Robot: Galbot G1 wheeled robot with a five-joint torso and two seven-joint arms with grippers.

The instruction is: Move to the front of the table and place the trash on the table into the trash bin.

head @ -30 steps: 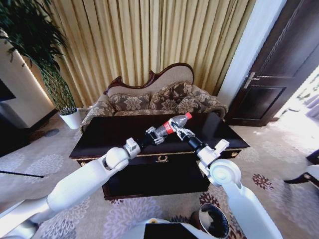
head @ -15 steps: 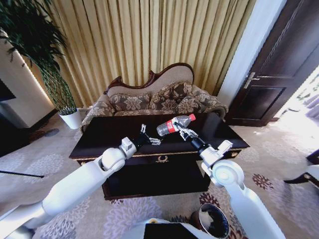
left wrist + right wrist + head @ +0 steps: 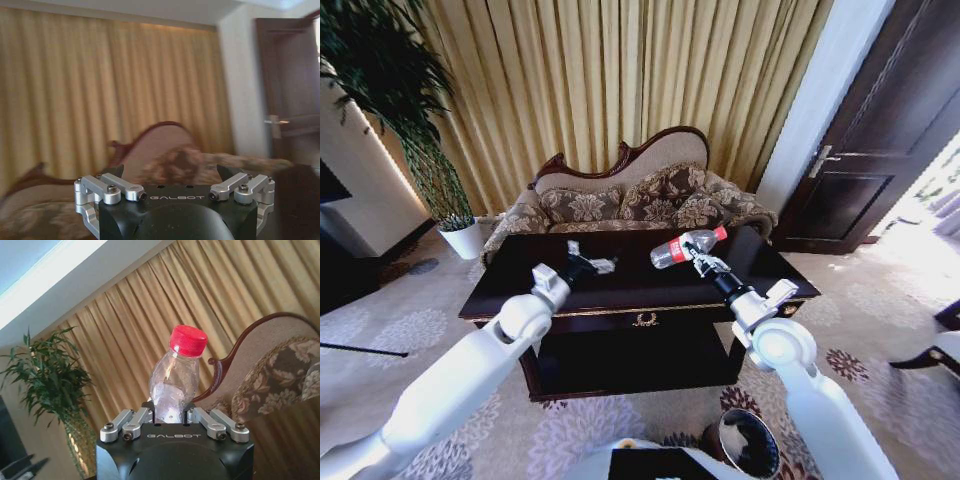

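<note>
Two hands over table [image 3: 520, 285]. Right hand [image 3: 705, 262] clamped on bottle [image 3: 686, 248], lifted above tabletop, red cap up-right; label wording unreadable. Left hand [image 3: 592, 266] spread open, holding nothing, well apart from bottle. Bin [image 3: 748, 443] on floor, left of right arm. "GALBOT" printed on both hand bodies.

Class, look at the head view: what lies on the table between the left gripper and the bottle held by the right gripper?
Nothing: in the head view, bare glossy table separates the open left gripper from the bottle in the right gripper.
</note>
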